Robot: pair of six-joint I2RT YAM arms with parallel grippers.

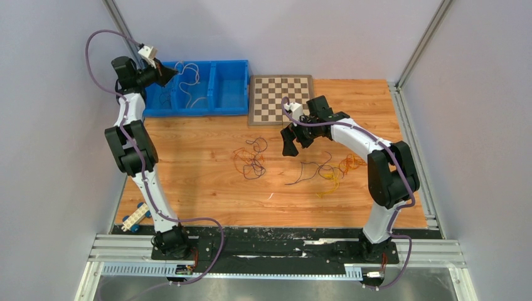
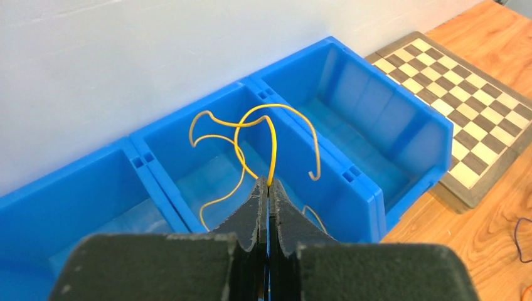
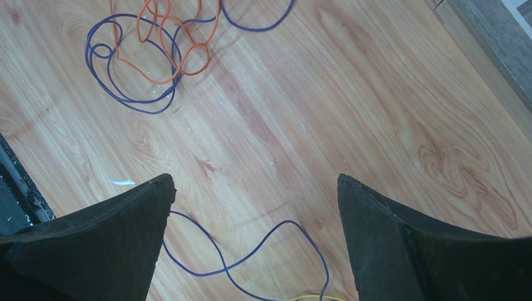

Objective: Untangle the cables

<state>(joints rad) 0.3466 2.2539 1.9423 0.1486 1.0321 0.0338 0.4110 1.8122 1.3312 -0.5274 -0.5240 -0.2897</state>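
Wooden table (image 1: pixel 207 194) between grey walls, seen from overhead, with a blue bin (image 1: pixel 229 105) and a chessboard (image 1: pixel 281 100) at the far edge. The cables (image 1: pixel 251 158) lie mid-table in two loose knots: one orange and dark, the other (image 1: pixel 332 170) with yellow in it, near my right arm. My left gripper (image 1: pixel 168 76) hangs over the bin; my right gripper (image 1: pixel 293 143) hovers between the knots.

Left wrist: the jaws are pressed fully together on a yellow cable (image 2: pixel 251 125), which curls springily over the bin's middle compartment.

Right wrist: the jaws are spread wide and hold nothing, above a purple cable (image 3: pixel 251 257) flat on the wood. An orange-and-purple tangle (image 3: pixel 157 56) lies further off. These wires look feather-light, springy and slippery. I'd pinch a free stretch away from the crossings and pull gently.
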